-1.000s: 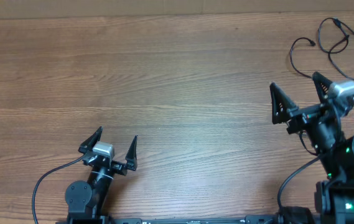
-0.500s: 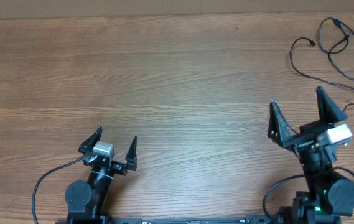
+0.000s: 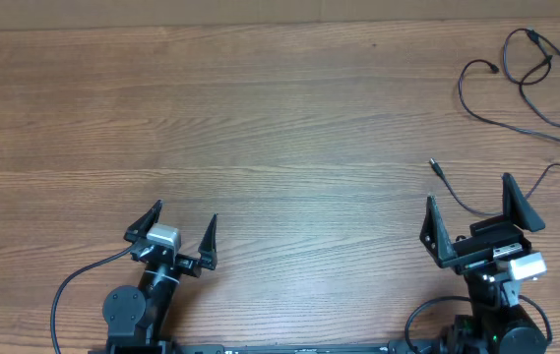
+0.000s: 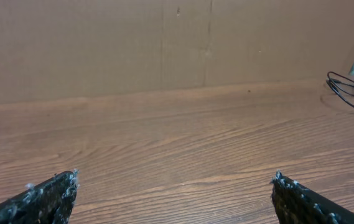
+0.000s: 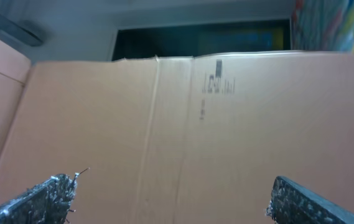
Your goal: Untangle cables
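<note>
Right gripper (image 3: 468, 195), wide open and empty like the left gripper (image 3: 185, 210), has pulled back near, away from the far-right cables (image 3: 526, 93); untangling seems paused or done

Both arms were black. The left gripper (image 3: 184, 212) had two flat, pointed fingers (image 3: 209, 238) shaped like narrow triangles and joined by a black crossbar, with a small silver-grey block (image 3: 164, 236) mounted just behind them. Below that sat a round black joint (image 3: 122, 307), and a thick black wire (image 3: 63, 285) looped out from the arm to one side. The right gripper (image 3: 468, 191) had the same triangular build and a paler grey box (image 3: 527, 265) fixed off to its side. Small green lights (image 3: 494, 278) glowed on the body beneath it. Seen close from the wrist cameras, the fingertips (image 4: 52, 190) were rough-edged and flecked with white
</note>
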Controlling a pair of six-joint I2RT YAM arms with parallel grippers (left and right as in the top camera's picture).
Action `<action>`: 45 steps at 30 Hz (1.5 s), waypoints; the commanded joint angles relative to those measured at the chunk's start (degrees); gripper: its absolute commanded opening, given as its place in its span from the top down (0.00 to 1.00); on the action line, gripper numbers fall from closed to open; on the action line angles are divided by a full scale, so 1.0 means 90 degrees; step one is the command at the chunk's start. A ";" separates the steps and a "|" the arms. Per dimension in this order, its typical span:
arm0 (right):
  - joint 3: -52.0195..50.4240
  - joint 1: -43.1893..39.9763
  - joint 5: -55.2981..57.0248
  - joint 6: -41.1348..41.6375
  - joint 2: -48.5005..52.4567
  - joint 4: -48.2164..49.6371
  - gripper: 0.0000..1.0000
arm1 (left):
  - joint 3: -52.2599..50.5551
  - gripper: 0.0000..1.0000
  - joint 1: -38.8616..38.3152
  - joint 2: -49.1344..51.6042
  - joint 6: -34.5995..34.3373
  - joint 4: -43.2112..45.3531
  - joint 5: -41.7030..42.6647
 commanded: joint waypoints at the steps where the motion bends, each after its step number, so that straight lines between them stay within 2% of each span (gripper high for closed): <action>1: -0.0063 0.0036 0.0151 0.0005 -0.0061 -0.0172 0.00 | -0.0022 0.00 -0.0044 -0.0041 -0.0044 0.0002 0.0017; 4: -0.0063 0.0036 0.0155 0.0002 -0.0114 -0.0534 0.00 | -0.0022 0.00 -0.0044 -0.0041 -0.0044 0.0002 0.0017; 8: -0.0063 0.0036 0.0500 0.0002 -0.0447 -0.2110 0.00 | -0.0022 0.00 -0.0044 -0.0041 -0.0044 0.0002 0.0017; 17: -0.0063 0.0036 0.1263 0.0005 -0.1472 -0.4736 0.00 | -0.0022 0.00 -0.0044 -0.0041 -0.0044 0.0002 0.0017; 23: -0.0063 0.0039 0.1732 0.0005 -0.2295 -0.5792 0.00 | -0.0022 0.00 -0.0044 -0.0041 -0.0044 0.0002 0.0017; 28: -0.0066 0.0209 0.1724 0.0007 -0.2285 -0.6700 0.00 | -0.0022 0.00 -0.0044 -0.0041 -0.0044 0.0002 0.0015; 45: -0.0063 0.0287 0.1770 0.0007 -0.2280 -0.6812 0.00 | -0.0022 0.00 -0.0044 -0.0041 -0.0044 0.0002 0.0015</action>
